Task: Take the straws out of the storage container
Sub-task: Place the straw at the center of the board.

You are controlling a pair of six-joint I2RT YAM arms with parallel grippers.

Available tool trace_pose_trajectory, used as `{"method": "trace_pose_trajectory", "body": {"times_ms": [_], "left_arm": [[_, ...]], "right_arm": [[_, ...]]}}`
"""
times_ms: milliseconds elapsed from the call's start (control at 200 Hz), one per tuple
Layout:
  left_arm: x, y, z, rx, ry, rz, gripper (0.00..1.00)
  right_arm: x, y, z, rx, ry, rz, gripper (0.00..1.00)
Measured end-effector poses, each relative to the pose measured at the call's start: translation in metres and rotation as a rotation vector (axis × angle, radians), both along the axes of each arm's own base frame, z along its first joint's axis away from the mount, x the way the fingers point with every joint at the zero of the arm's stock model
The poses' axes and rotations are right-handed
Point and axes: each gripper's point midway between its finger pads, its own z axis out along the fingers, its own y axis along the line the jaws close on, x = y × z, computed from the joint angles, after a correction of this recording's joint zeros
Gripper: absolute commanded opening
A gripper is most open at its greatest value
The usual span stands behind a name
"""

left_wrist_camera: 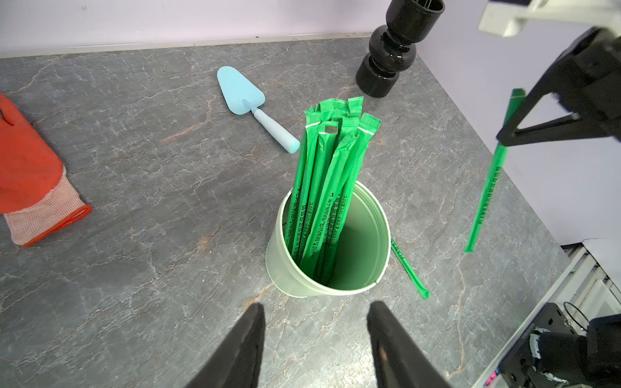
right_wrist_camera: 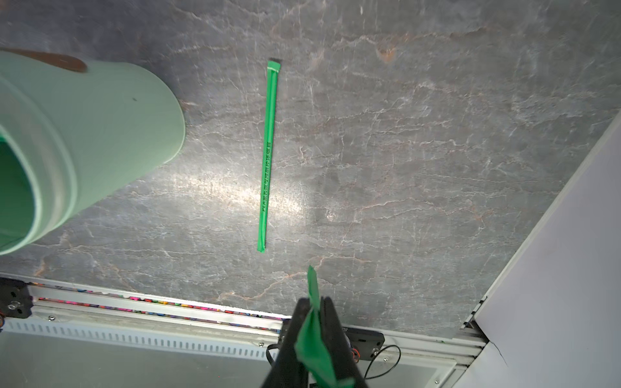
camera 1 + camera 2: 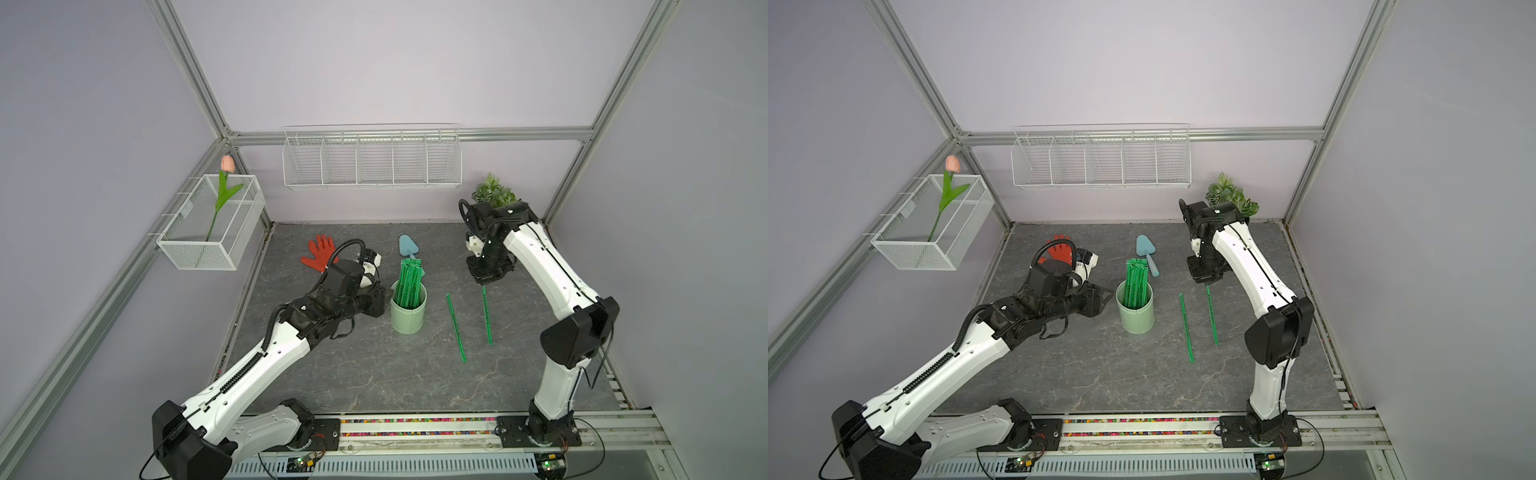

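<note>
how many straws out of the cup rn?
2. One straw lies flat on the table beside the cup; the other straw hangs pinched in the right gripper. Remaining straws stand in the cup.

Right gripper point(image 2: 311, 304) at bottom centre of frame, jaws pinched on a green straw point(image 2: 313, 282) whose end pokes past the tips. Second straw point(image 2: 267, 158) lies flat on the grey table point(image 2: 437, 151), mid-frame. Mint storage container point(image 2: 100, 127) at left edge, apart from it.
</note>
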Motion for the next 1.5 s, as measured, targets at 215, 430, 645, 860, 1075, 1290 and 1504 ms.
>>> {"method": "trace_pose_trajectory", "body": {"times_ms": [215, 430, 645, 860, 1075, 1290, 1504], "left_arm": [[0.000, -0.001, -0.002, 0.001, 0.008, -0.006, 0.53], [0.000, -0.002, -0.003, 0.000, 0.011, -0.009, 0.53], [0.000, -0.002, -0.004, 0.002, 0.014, -0.010, 0.53], [-0.001, -0.003, -0.006, 0.005, 0.020, -0.012, 0.53], [0.000, -0.003, -0.010, 0.015, 0.031, -0.012, 0.53], [0.000, -0.003, -0.013, 0.022, 0.040, -0.012, 0.53], [0.000, -0.003, -0.014, 0.024, 0.043, -0.012, 0.53]], "right_arm": [[-0.005, 0.004, -0.031, 0.028, 0.129, -0.021, 0.12], [0.000, 0.001, -0.048, 0.059, 0.197, -0.052, 0.12], [0.009, 0.000, -0.071, 0.068, 0.246, -0.069, 0.12], [0.016, 0.004, -0.090, 0.066, 0.268, -0.066, 0.12], [0.025, 0.004, -0.104, 0.084, 0.276, -0.078, 0.14], [0.032, 0.003, -0.123, 0.100, 0.303, -0.090, 0.15], [0.038, 0.007, -0.133, 0.128, 0.305, -0.094, 0.15]]}}
